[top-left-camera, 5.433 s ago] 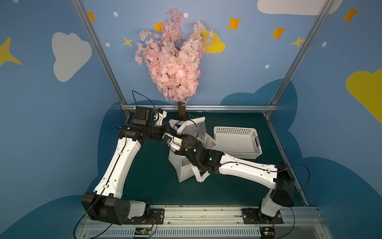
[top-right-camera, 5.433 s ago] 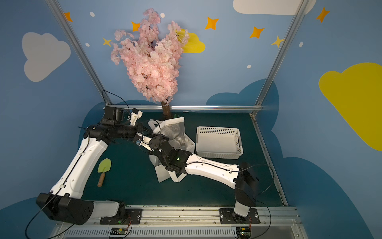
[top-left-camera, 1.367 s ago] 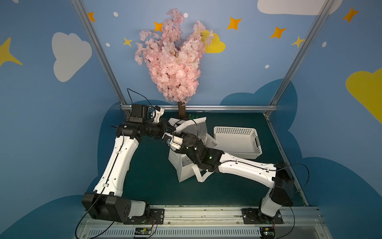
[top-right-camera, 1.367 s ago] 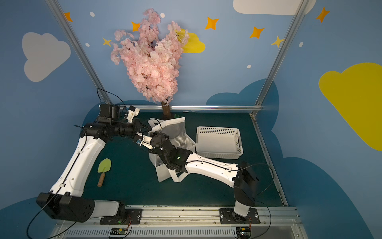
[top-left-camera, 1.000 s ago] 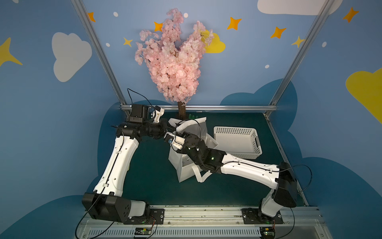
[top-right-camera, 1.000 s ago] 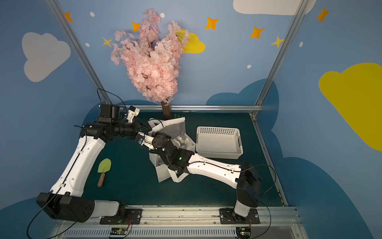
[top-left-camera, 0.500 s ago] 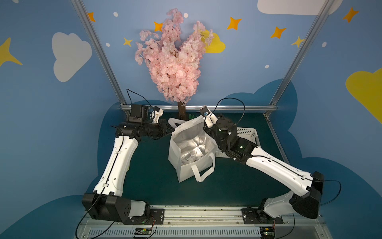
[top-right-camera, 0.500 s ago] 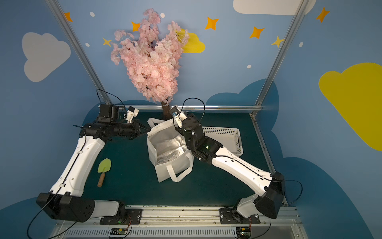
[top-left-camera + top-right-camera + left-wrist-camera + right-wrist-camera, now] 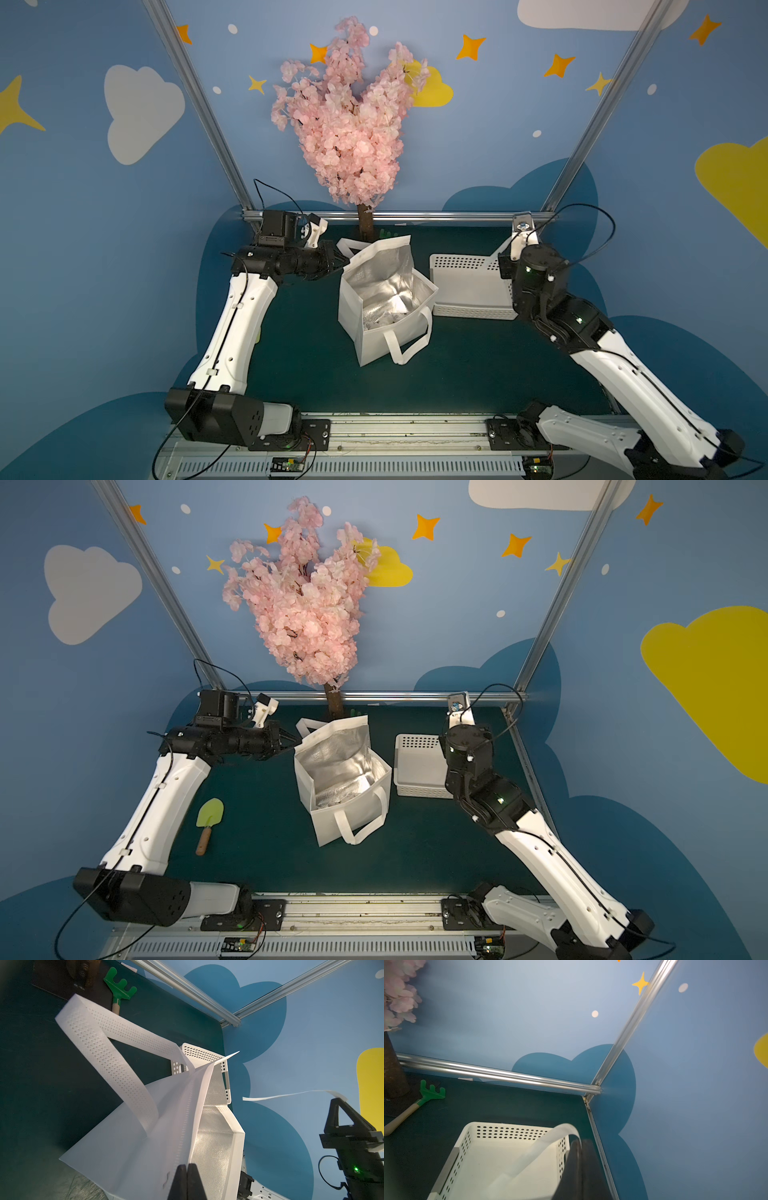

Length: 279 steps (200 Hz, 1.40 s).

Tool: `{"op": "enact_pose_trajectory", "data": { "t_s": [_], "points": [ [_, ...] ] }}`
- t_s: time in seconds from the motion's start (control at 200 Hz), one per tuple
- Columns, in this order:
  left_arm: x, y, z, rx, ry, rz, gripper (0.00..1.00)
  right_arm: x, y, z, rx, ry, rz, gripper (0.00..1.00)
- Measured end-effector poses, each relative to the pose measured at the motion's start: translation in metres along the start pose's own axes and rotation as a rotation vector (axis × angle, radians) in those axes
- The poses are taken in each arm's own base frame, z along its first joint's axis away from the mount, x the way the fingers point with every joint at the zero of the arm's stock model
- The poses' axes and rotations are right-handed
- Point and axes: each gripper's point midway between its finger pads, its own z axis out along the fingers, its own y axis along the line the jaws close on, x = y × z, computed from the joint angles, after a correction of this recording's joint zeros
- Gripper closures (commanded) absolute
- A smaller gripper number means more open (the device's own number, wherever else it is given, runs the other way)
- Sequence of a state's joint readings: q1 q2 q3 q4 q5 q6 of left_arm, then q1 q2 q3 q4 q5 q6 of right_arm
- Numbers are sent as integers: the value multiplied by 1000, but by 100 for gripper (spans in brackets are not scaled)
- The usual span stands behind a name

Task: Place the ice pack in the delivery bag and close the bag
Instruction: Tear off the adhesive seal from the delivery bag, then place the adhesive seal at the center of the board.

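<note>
Top views both show what I take for the ice pack, a pale crinkled packet lying on the foil floor of the delivery bag. The bag stands open in the middle of the table. If that reading is right, the placing is done and the risk lies in letting go.

The left gripper has its jaws pressed together on the bag's rim near the far left corner, as the left wrist view shows plainly. The bag is light, soft fabric. Should that arm draw back before the jaws part, I judge it would drag or tip the bag. The pack could then slide out, or the bag could fall against the tree trunk just behind it or the white basket just beside it.

The right gripper is closed too and hangs above the basket, apart from the bag. A thin white strip trails from its tip. I cannot tell what it is, or whether it is pinched or only stuck there. It could snag on the basket's rim on the arm's next move. The trowel lies well apart, out of harm's way.
</note>
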State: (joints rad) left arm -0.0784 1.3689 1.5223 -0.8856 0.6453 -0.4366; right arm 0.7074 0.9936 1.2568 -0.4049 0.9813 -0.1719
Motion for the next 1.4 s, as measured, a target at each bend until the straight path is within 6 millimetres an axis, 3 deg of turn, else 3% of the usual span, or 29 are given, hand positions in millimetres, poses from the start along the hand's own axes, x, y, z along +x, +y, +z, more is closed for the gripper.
{"op": "enact_pose_trajectory", "data": {
  "t_s": [0.16, 0.355, 0.606, 0.881, 0.926, 1.001, 1.036, 1.101, 1.327, 1.397],
  "points": [
    [-2, -2, -1, 1, -1, 9, 97, 38, -38, -25, 46, 98, 66, 100],
    [-3, -3, -1, 4, -2, 14, 97, 105, -53, -47, 60, 279, 110, 100],
    [-3, -3, -1, 4, -2, 14, 97, 194, -20, -59, -34, 500, 188, 100],
    [-3, -3, -1, 4, -3, 15, 97, 255, 41, -60, -105, 768, 215, 100],
    [-2, -3, -2, 4, -4, 15, 97, 262, 48, -60, -117, 794, 222, 76],
    [1, -3, -3, 3, -4, 14, 97, 270, 61, -61, -152, 821, 242, 48],
    [2, -3, -3, 4, -3, 15, 97, 271, 66, -62, -166, 829, 253, 40],
    [2, -3, -4, 4, -4, 15, 97, 269, 74, -62, -200, 828, 265, 32],
    [3, -4, -5, 2, -8, 20, 93, 248, 91, -55, -300, 749, 264, 27],
    [3, -3, -6, -1, -10, 26, 83, 235, 96, -51, -345, 691, 262, 21]
  ]
}}
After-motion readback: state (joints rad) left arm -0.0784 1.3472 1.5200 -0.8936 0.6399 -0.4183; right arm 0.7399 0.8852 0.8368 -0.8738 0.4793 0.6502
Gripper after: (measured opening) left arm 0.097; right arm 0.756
